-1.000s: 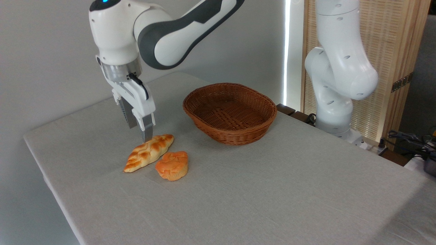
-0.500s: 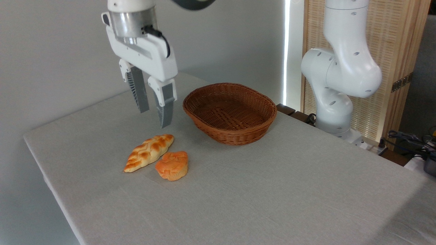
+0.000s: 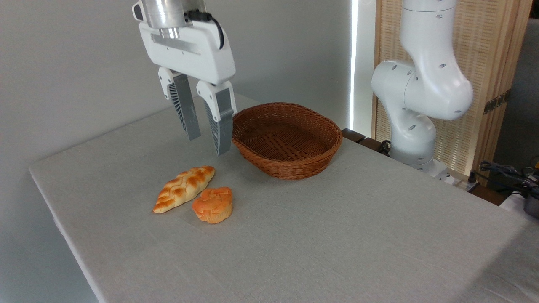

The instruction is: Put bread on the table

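- Risk low from here, by the look of it: braided loaf (image 3: 184, 188) already flat on the grey-clothed table (image 3: 337, 235), outside the wicker basket (image 3: 286, 139).
- Gripper (image 3: 208, 145) well above the cloth, fingers pointing down, jaws fully open, nothing between them. Hangs up and right of the loaf, close in front of the basket's left rim in this view; true clearance from the rim hard to judge from one camera.
- Possible trouble: a sideways sweep much lower than this toward the right could clip the wicker rim and shove the basket. Light basket, likely to slide on cloth.
- Possible trouble: a fresh descent over the loaf could press or drag it, and bump the round orange bun (image 3: 213, 205) lying just beside it, perhaps touching at the loaf's lower flank; contact not certain.
- Cloth slightly creased near the near-left edge; loaf sits a fair way in from that edge, so rolling off seems unlikely.
- Loaf appearance: elongated, pointed at both ends, plaited ridges, golden-brown with darker toasted crests and paler grooves. Lies diagonally, one tip toward the near-left, the other toward the basket. Glossy, intact, no visible dents.
- Second white arm column (image 3: 421, 84) at the far right, clear of everything on the table.
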Robot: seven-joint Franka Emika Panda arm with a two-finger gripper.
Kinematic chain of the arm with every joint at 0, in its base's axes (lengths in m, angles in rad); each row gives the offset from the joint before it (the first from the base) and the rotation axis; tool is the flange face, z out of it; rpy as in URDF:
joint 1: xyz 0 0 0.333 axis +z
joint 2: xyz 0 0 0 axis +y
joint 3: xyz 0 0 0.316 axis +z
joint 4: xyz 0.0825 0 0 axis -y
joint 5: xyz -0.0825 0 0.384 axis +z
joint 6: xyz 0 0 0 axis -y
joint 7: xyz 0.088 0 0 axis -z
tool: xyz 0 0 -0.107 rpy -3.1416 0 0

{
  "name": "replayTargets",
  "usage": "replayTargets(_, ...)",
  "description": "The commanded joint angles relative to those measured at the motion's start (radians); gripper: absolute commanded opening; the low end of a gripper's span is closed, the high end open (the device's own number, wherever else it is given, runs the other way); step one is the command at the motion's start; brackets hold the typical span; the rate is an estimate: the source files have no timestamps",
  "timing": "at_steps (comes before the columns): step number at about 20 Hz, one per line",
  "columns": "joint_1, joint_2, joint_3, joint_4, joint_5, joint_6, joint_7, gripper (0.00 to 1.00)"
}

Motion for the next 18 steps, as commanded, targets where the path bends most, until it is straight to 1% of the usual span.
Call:
replayTargets(1, 0.006, 0.004, 0.011, 0.035, 0.015, -0.036, 0.025, 1.00)
replayTargets(2, 0.003, 0.004, 0.024, 0.035, 0.011, -0.035, 0.025, 1.00)
replayTargets(4, -0.018, 0.004, 0.058, 0.036, 0.006, -0.033, 0.025, 1.00)
replayTargets(12, -0.022, 0.007, 0.072, 0.035, 0.006, -0.017, 0.025, 1.00)
replayTargets(14, -0.037, 0.009, 0.077, 0.030, 0.005, -0.003, 0.023, 1.00)
replayTargets(16, -0.037, 0.009, 0.078, 0.032, 0.005, -0.003, 0.023, 1.00)
replayTargets(18, -0.049, 0.009, 0.098, 0.030, 0.005, -0.001, 0.023, 1.00)
